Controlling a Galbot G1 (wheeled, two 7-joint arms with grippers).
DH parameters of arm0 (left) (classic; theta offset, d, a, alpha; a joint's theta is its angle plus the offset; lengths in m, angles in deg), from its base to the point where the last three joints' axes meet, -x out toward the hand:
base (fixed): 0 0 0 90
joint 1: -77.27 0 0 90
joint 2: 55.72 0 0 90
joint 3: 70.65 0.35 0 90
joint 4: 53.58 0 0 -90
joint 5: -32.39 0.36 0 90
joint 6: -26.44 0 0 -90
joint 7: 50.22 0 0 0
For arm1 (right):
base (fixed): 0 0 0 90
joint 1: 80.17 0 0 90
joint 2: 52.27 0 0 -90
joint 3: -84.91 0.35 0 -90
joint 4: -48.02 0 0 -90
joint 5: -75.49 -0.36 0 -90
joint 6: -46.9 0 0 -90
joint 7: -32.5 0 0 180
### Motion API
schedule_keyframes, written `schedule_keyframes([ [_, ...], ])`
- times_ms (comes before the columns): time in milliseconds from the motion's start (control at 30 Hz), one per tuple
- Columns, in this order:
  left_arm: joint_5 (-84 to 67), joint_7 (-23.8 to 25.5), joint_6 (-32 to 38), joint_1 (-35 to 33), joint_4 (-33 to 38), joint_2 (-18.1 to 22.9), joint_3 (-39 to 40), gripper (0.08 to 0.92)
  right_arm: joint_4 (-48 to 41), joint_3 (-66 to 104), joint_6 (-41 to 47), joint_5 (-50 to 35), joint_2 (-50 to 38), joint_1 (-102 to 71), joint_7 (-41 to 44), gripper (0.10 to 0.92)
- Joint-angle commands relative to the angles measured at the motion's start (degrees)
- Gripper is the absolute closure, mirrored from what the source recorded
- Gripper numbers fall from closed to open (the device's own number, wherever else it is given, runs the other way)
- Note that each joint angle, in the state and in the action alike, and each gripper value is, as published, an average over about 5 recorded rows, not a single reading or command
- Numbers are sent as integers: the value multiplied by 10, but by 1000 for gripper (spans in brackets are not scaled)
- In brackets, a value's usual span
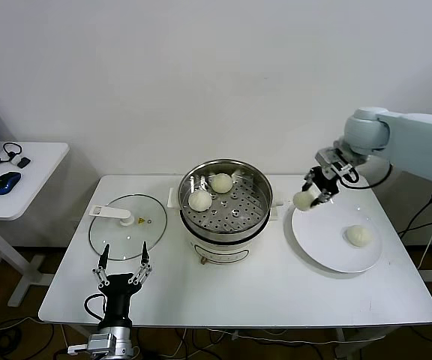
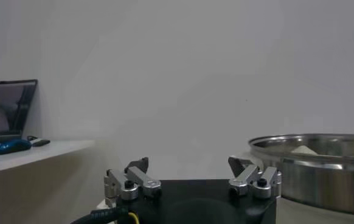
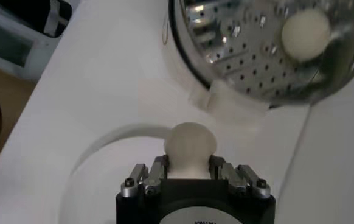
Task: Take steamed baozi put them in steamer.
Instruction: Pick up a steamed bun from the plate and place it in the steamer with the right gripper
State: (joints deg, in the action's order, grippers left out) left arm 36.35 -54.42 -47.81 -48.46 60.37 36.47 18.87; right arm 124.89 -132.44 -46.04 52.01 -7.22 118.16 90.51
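The steel steamer stands at the table's middle with two baozi, one and another, on its perforated tray. My right gripper is shut on a third baozi, held in the air over the left rim of the white plate, right of the steamer. In the right wrist view that baozi sits squeezed between the jaws, with the steamer beyond. One more baozi lies on the plate. My left gripper stands open at the table's front left, holding nothing.
A round glass lid with a white handle lies flat left of the steamer. A side table at far left carries a blue mouse. Bare tabletop lies in front of the steamer.
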Motion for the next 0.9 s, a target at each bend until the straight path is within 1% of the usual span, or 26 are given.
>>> schedule_keyframes([
  [33,0,0,1,0,-1,28,-2,177,60,36,-97,42,70,60,-27,550],
  [133,0,-1,1,0,-3,28,-2,177,81,53,-122,66,81,56,-43,549],
  [267,1,-2,2,0,-3,28,-2,177,93,62,-174,121,97,49,-69,536],
  [400,1,-3,2,0,-4,28,-2,177,93,60,-216,141,110,38,-90,524],
  [600,2,-4,2,-3,-3,28,-2,177,55,51,-284,183,144,16,-128,516],
  [900,2,-5,3,-5,-4,28,-2,177,17,18,-319,208,190,-15,-162,520],
])
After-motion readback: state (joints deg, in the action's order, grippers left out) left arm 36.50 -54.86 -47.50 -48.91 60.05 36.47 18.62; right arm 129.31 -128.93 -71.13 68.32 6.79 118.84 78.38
